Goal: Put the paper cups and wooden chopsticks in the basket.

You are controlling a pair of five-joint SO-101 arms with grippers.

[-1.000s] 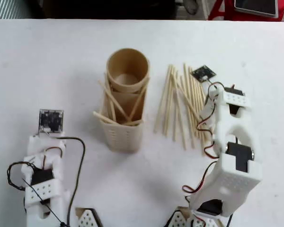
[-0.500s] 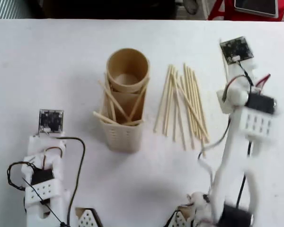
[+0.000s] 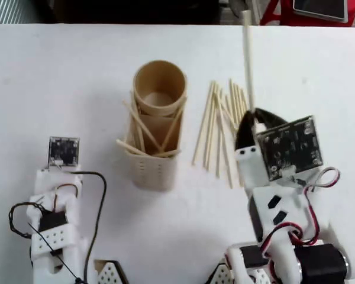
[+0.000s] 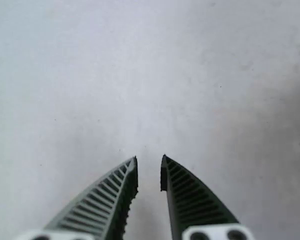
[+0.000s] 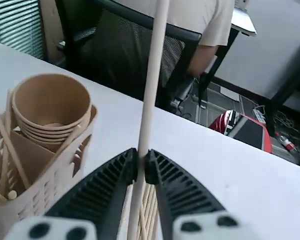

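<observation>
The right gripper [image 5: 141, 152] is clamping one chopstick [image 5: 152, 90] upright above the loose chopsticks [image 3: 216, 130] lying between the basket [image 3: 151, 168] and the right edge of the surface [image 3: 59, 65]. Half a second ago this arm was stretching toward the far edge. The cups [image 3: 160, 83] are sitting in the basket, mid-surface. The left gripper [image 4: 149, 162], slightly parted, is hovering over bare surface near the front-left corner.

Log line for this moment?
right gripper: shut on one chopstick | left gripper: empty, above table | basket: paper cups, chopsticks inside | loose chopsticks: beside basket
</observation>
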